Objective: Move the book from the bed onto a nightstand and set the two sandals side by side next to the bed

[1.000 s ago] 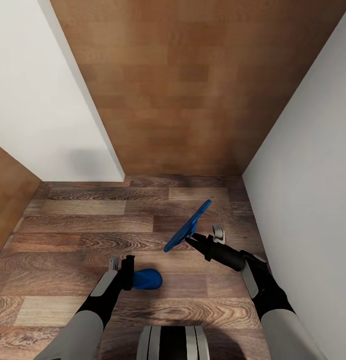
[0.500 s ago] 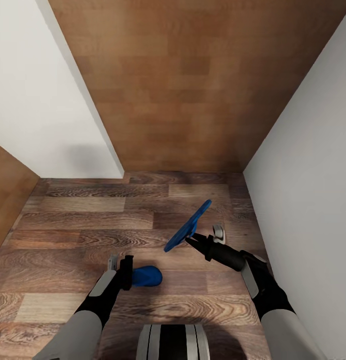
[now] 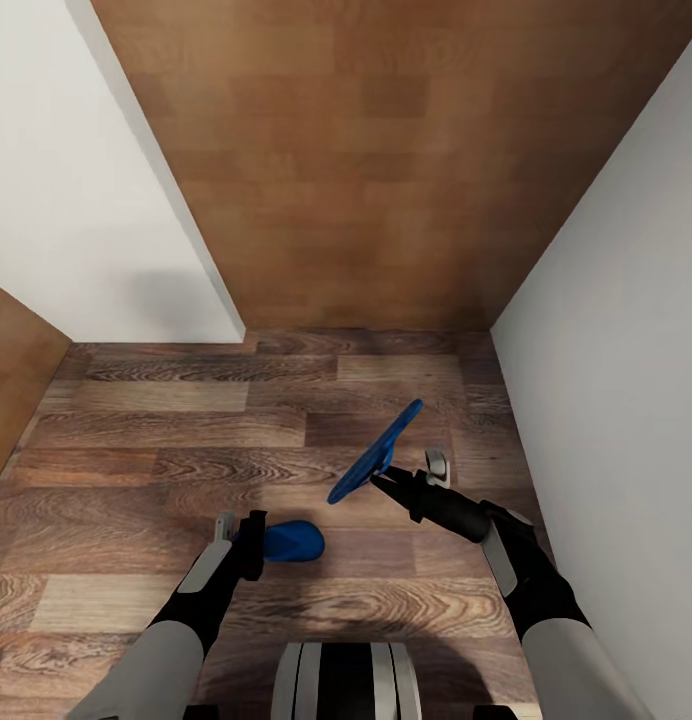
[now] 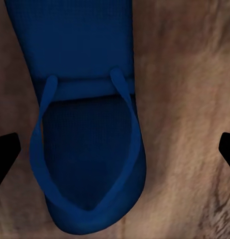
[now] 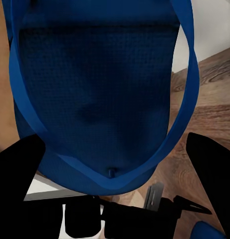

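One bright blue sandal (image 3: 291, 540) lies flat on the wood-plank floor just ahead of my left gripper (image 3: 254, 532). In the left wrist view that sandal (image 4: 87, 124) shows strap side up, and my left gripper (image 4: 115, 152) stands open, its dark fingertips (image 4: 5, 154) wide apart on either side with gaps to it. My right gripper (image 3: 381, 478) is shut on the edge of the second sandal (image 3: 376, 452), held tilted above the floor. The right wrist view has this sandal (image 5: 95, 89) right in front of my right gripper (image 5: 115, 167). The bed, book and nightstands are out of view.
I stand in a narrow passage. A white wall (image 3: 606, 330) runs close on the right, another white wall (image 3: 76, 200) on the left, and a brown wooden panel (image 3: 366, 160) closes the far end. A wooden surface (image 3: 11, 390) edges the left.
The whole picture has slid up a little, so the camera moved. My left gripper stays by the floor sandal. The right arm keeps its hold and place.
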